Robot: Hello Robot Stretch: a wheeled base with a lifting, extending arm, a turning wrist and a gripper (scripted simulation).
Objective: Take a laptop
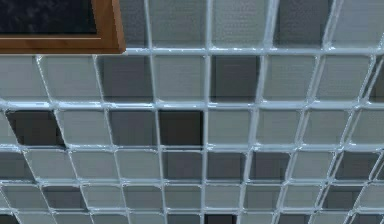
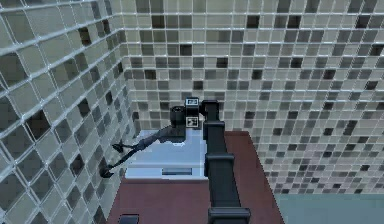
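A flat pale grey slab, seemingly a laptop (image 2: pixel 172 158), lies on a reddish-brown tabletop (image 2: pixel 262 182) in the corner of a tiled room in the arm side view. My arm (image 2: pixel 222 175) rises as a dark bar from the bottom edge, with its two white marked squares (image 2: pixel 190 116) at the far end. The gripper (image 2: pixel 118 156) stretches from there down to the left, its thin fingers (image 2: pixel 135 147) crossing the slab's left side. I cannot tell whether it holds anything, or whether it touches the slab.
Grey, white and dark mosaic tile walls (image 2: pixel 300 70) close in behind and left of the table. In the forward view a tiled wall (image 1: pixel 200 130) stands very near, with a wooden-framed dark panel (image 1: pixel 60 25) at the top left. Pale floor (image 2: pixel 330 208) lies right of the table.
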